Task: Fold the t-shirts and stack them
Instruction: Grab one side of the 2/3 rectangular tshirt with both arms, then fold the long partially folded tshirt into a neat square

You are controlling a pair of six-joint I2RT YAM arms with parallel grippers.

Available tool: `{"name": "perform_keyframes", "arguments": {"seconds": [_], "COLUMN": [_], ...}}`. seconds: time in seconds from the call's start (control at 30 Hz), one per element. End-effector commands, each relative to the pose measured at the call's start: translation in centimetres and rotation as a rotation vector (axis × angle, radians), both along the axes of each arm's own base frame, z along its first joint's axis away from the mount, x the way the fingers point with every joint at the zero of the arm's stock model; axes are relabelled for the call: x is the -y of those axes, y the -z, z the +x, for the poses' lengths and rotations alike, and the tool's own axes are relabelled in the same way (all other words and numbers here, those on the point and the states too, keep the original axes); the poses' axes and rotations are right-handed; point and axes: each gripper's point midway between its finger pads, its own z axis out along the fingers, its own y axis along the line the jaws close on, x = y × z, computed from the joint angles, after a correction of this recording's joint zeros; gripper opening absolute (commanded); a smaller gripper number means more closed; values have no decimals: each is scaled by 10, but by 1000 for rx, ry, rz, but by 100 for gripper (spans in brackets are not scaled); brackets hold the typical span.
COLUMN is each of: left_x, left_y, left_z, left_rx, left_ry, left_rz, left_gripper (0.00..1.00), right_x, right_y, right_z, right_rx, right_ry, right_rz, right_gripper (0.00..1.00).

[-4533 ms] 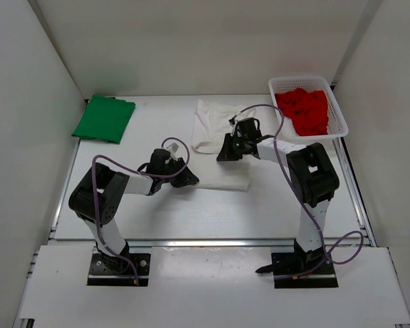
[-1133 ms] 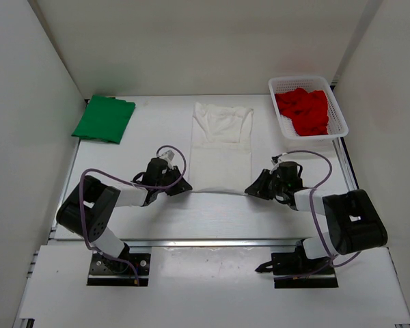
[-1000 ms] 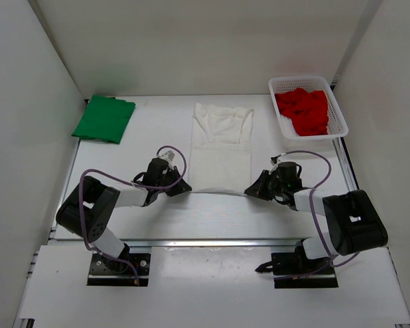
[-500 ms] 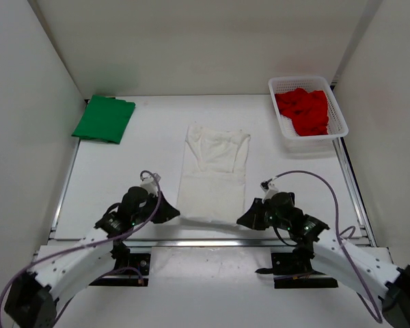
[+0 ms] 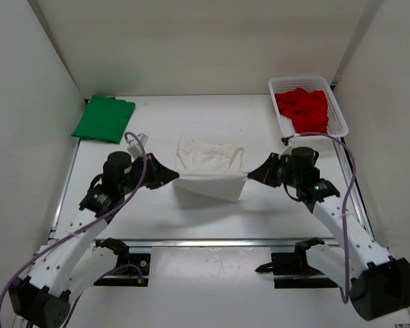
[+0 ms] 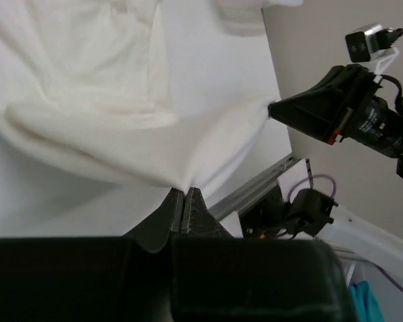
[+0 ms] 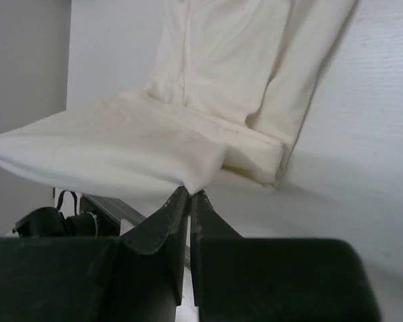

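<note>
The white t-shirt (image 5: 210,167) lies mid-table, its near hem lifted off the table and stretched between my two grippers. My left gripper (image 5: 175,176) is shut on the hem's left corner (image 6: 181,186). My right gripper (image 5: 249,175) is shut on the hem's right corner (image 7: 200,188). The collar end and sleeves still rest on the table (image 7: 228,60). The green t-shirt (image 5: 104,118) lies folded at the far left corner. The red t-shirt (image 5: 304,109) sits crumpled in the white mesh basket (image 5: 339,113) at the far right.
White walls enclose the table on the left, back and right. A metal rail (image 5: 212,241) runs along the table's near edge, with both arm bases just below it.
Both grippers dragged the white shirt's hem toward the near edge, then lifted it and carried it back toward the collar, so the shirt now bends over itself.
</note>
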Motion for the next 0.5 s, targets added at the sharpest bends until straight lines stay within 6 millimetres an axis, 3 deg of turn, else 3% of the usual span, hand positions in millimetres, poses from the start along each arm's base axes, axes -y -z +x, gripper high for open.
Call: {"name": "perform_keyframes", "arguments": {"seconds": [0.0, 0.07, 0.1, 0.13, 0.17, 0.33, 0.37, 0.4, 0.43, 0.47], "left_x": [5, 0, 0, 1, -5, -14, -16, -16, -21, -21], "left_y": [-33, -18, -21, -8, 11, 38, 46, 63, 58, 69], "left_z": [49, 86, 98, 115, 133, 194, 207, 216, 230, 243], "left_rx": [109, 52, 65, 31, -11, -61, -77, -104, -94, -114], "left_ry": [-40, -90, -105, -127, -154, -264, -287, -294, -324, -336], "left_rz": [-34, -18, -11, 17, 33, 23, 35, 66, 76, 85], "left_gripper": [0, 0, 0, 0, 0, 0, 0, 0, 0, 0], "right_x": [11, 11, 15, 8, 14, 9, 10, 11, 7, 6], "right_y": [-18, -22, -19, -24, -26, -12, -25, 0, 3, 11], "right_z": [43, 69, 88, 99, 113, 192, 209, 220, 237, 252], "right_rx": [91, 105, 90, 84, 96, 50, 93, 33, 30, 15], "right_ry": [-48, -47, -30, -65, -40, -26, -26, -13, -26, -27], "right_rz": [-19, -30, -33, -10, -16, -39, -45, -66, -55, -48], "right_gripper": [0, 0, 0, 0, 0, 0, 0, 0, 0, 0]}}
